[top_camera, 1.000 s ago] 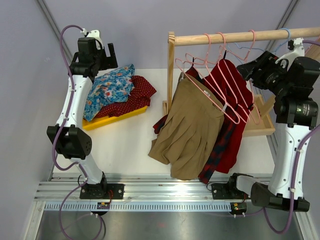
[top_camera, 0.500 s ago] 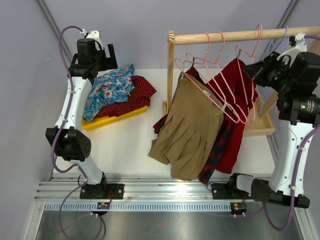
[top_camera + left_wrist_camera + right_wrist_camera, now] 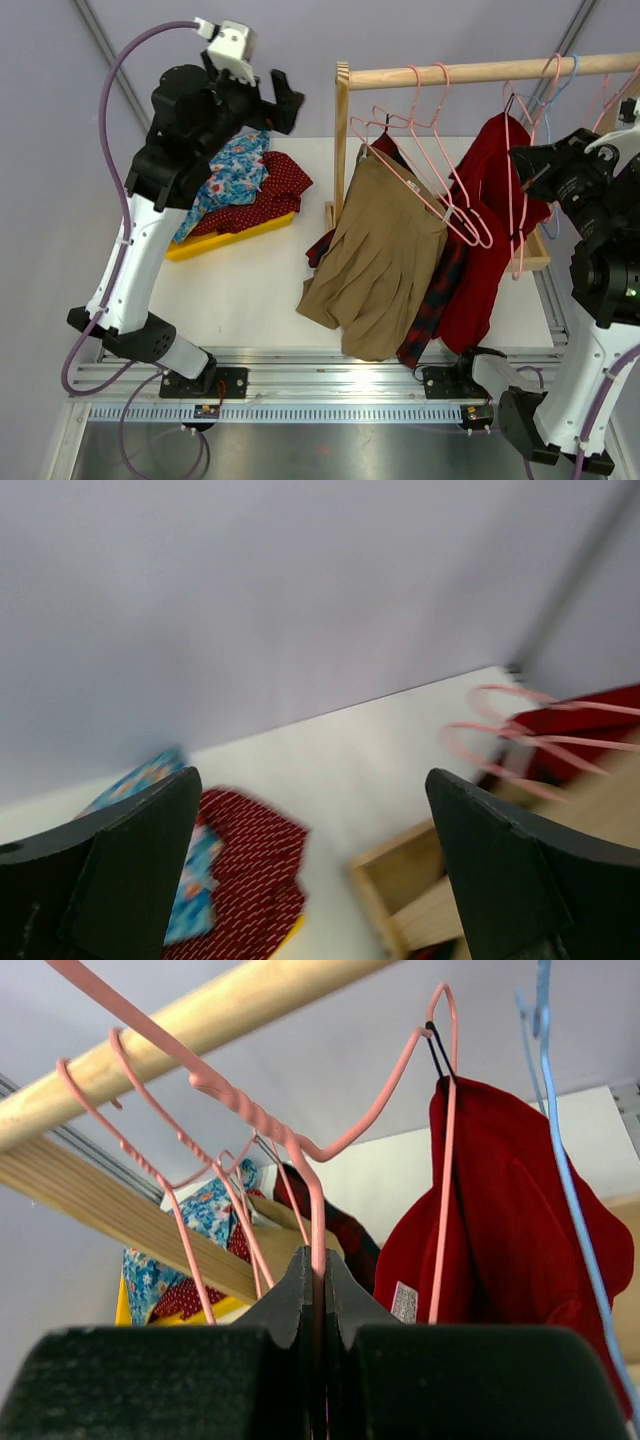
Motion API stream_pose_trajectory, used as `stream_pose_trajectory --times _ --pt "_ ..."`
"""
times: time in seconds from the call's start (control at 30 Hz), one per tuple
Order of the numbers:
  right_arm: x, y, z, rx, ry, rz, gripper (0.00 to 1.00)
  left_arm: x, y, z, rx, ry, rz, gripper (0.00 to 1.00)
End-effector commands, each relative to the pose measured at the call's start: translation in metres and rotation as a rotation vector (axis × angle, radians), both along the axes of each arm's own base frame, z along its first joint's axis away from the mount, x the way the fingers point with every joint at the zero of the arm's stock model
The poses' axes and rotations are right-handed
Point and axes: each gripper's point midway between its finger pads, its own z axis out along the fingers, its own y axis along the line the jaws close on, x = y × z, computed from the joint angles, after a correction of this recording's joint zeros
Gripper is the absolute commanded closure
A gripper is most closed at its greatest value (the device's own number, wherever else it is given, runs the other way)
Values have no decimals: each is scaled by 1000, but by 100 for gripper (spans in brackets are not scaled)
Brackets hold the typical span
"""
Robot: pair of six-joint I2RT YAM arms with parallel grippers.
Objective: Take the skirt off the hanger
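Observation:
A dark red skirt (image 3: pixel 488 205) hangs at the right end of the wooden rod (image 3: pixel 480 72), on a pink wire hanger (image 3: pixel 517 185). My right gripper (image 3: pixel 528 165) is shut on that hanger. In the right wrist view the jaws (image 3: pixel 318 1260) pinch the pink hanger wire (image 3: pixel 318 1195), with the red skirt (image 3: pixel 500 1220) just to the right. My left gripper (image 3: pixel 275 105) is raised high left of the rack. It stands open and empty (image 3: pixel 315 860), with its dark fingers (image 3: pixel 130 870) wide apart.
A tan skirt (image 3: pixel 375 260) and a plaid garment (image 3: pixel 430 310) hang on other pink hangers mid-rod. A blue hanger (image 3: pixel 560 1160) hangs at the rod's right end. Floral cloth (image 3: pixel 225 175) and dotted red cloth (image 3: pixel 270 190) lie on a yellow tray (image 3: pixel 235 235). A wooden tray (image 3: pixel 530 258) sits behind the rack.
My right gripper has shut on the pink hanger and drawn it and the red skirt rightward along the rod. My left arm has risen and swung toward the rack.

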Motion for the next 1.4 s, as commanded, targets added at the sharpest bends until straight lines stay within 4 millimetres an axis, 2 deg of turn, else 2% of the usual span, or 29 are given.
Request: stream_pose_trajectory --times 0.0,0.03,0.07,0.13,0.17,0.2,0.23,0.27,0.3,0.33,0.37,0.4,0.43,0.5,0.53,0.63,0.73,0.83,0.93,0.97,1.03,1.07,1.1,1.2,1.23,1.33,1.37 --pt "-21 -4 19 -34 -106 -39 100 -47 -39 30 62 -61 -82 1" --pt "-23 -3 18 -34 -105 -41 100 -62 -47 36 54 -74 -113 1" --pt "-31 -3 16 -30 -109 -44 100 -83 -69 35 55 -71 -168 1" --pt "-40 -1 15 -26 -117 -44 100 -107 -86 35 63 -82 -225 1" --pt "-47 -1 15 -26 -125 -51 100 -130 -102 39 51 -92 -298 1" --pt "-52 -1 15 -24 -132 -57 100 -142 -115 32 36 -65 -351 1" --pt "-57 -1 16 -20 -137 -65 100 -168 -133 33 13 -65 -430 1" --pt "-68 0 17 -15 -149 -68 100 -181 -141 33 4 -63 -468 1" --pt "-74 3 18 0 -154 -65 100 -194 -155 22 12 -42 -521 1" --pt "-85 7 20 5 -167 -50 100 -224 -175 20 7 -44 -618 1" --pt "-91 9 21 11 -173 -44 100 -239 -186 15 13 -41 -665 1" --pt "-97 12 22 24 -176 -39 100 -254 -200 1 37 -26 -715 1" --pt "-107 13 24 25 -190 -38 100 -288 -218 0 21 -38 -807 1" --pt "-123 15 26 43 -199 -46 100 -314 -234 -7 2 -43 -867 1" --pt "-129 16 27 50 -207 -50 100 -335 -250 -17 -15 -44 -919 1" --pt "-158 22 30 81 -254 -43 100 -369 -276 -33 -32 -58 -1000 1" --pt "-178 32 32 116 -278 3 100 -388 -298 -39 -45 -101 -1023 1" --pt "-197 44 37 144 -299 57 100 -396 -319 -46 -55 -127 -1020 1" --pt "-210 49 41 148 -309 76 100 -396 -330 -42 -66 -174 -996 1" --pt "-213 50 41 150 -307 78 100 -396 -338 -49 -57 -173 -996 1" --pt "-216 52 42 147 -298 92 100 -398 -345 -48 -65 -189 -1000 1" --pt "-220 53 43 144 -301 95 100 -399 -351 -56 -50 -185 -1009 1" --pt "-221 54 42 144 -301 95 100 -400 -353 -50 -73 -194 -1012 1" --pt "-227 55 45 143 -310 97 100 -404 -362 -54 -87 -193 -1026 2" --pt "-228 54 45 139 -312 94 100 -405 -362 -52 -104 -198 -1031 16" --pt "-226 53 44 141 -308 90 100 -414 -363 -46 -153 -206 -1071 32" --pt "-226 53 43 143 -306 92 100 -419 -363 -44 -163 -208 -1102 41"
